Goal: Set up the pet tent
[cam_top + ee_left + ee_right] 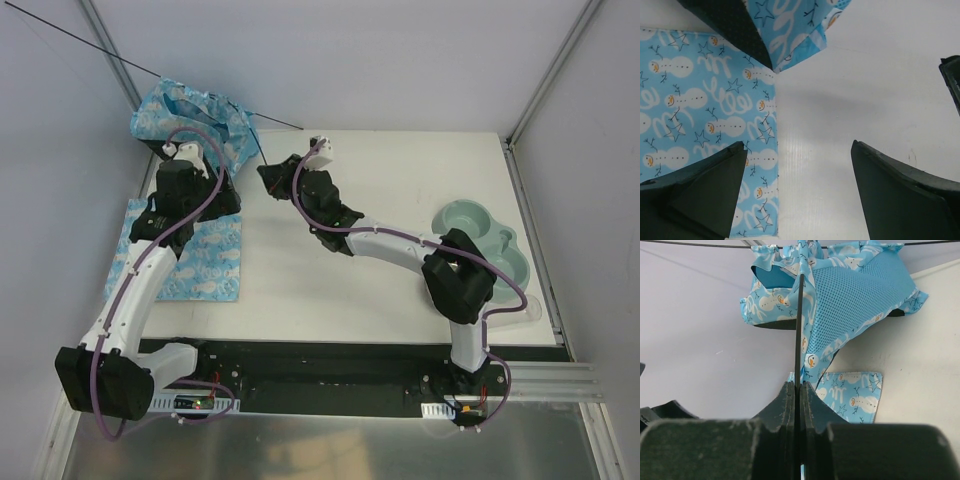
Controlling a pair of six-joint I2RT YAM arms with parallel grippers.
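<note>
The pet tent (190, 115) is a crumpled heap of blue snowman-print fabric at the table's far left corner. One thin black pole (100, 48) sticks out of it to the upper left. My right gripper (268, 178) is shut on a second black pole (800, 330), which runs up from the pinched fingertips into the tent's (850, 295) mesh side. My left gripper (799, 145) stands open and holds nothing. It hangs over the right edge of the flat mat (700, 100), just below a tent corner (790, 30).
The mat (200, 265) of the same print lies flat at the left, partly under the left arm. A pale green double pet bowl (480, 235) sits at the right edge beside the right arm's elbow. Metal frame posts (545, 75) and grey walls close in the back.
</note>
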